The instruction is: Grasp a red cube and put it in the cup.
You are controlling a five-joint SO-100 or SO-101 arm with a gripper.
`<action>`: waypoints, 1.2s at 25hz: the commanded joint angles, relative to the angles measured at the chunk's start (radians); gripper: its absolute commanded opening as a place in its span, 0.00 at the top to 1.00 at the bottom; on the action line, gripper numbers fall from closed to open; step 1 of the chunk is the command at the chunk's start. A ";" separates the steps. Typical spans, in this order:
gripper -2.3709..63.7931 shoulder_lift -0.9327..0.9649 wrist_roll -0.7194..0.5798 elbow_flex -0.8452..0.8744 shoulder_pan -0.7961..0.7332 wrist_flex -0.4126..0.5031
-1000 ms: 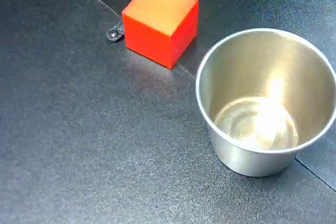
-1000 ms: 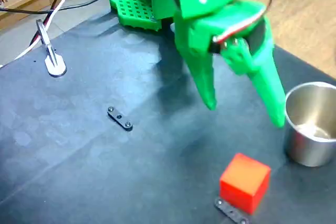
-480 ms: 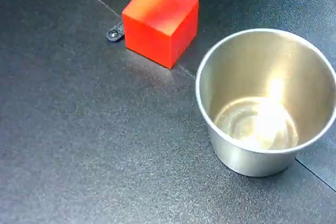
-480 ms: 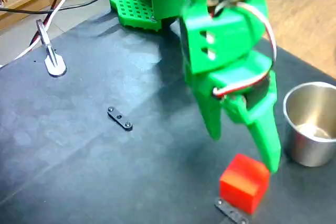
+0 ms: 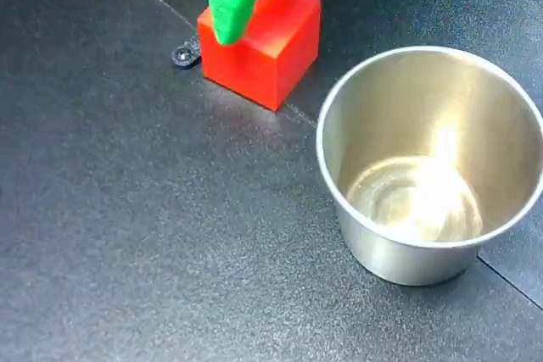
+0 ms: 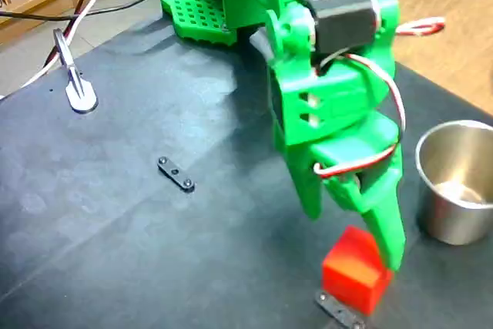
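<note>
One green arm dominates a fixed view, reaching down from its perforated base (image 6: 196,13) at the far edge of the dark table (image 6: 115,252). At its end the gripper (image 6: 356,230) is seen spread apart, one finger ending short and free above the mat, the other (image 6: 387,230) running lower and overlapping the top of the red cube (image 6: 350,279). Nothing is held between them.

Next in size, the cup (image 5: 428,163) is seen standing upright and empty in a fixed view, its shiny floor bare. It stands near the red cube (image 5: 270,44) but apart from it, a strip of mat showing between the two.

The cube rests flat on the mat, directly under the gripper. In the closer fixed view one green fingertip (image 5: 231,14) is laid over the cube's left upper corner; whether it touches the face or hangs just above cannot be told. The second finger is barely caught at the top edge of that view, so its place against the cube's far side cannot be judged there. Having equal sides, the cube offers no long axis; what matters is that it is turned cornerwise to both cameras, so the fingers would need to fall on two opposite flat faces, not on edges. Straddling appears not yet complete.

Smallest, a black slotted link (image 6: 176,173) lies well off on the mat, and a second one (image 6: 339,311) is tucked against the cube's base.
</note>
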 commanded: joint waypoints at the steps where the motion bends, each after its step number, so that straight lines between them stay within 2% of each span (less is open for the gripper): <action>1: 0.46 -0.009 -0.003 -0.072 -0.018 0.003; 7: 0.46 -0.091 -0.017 -0.186 -0.038 0.005; 13: 0.46 -0.120 -0.156 -0.187 -0.023 0.003; 20: 0.46 -0.123 -0.155 -0.179 -0.020 -0.097; 30: 0.46 -0.176 -0.155 -0.184 0.000 -0.081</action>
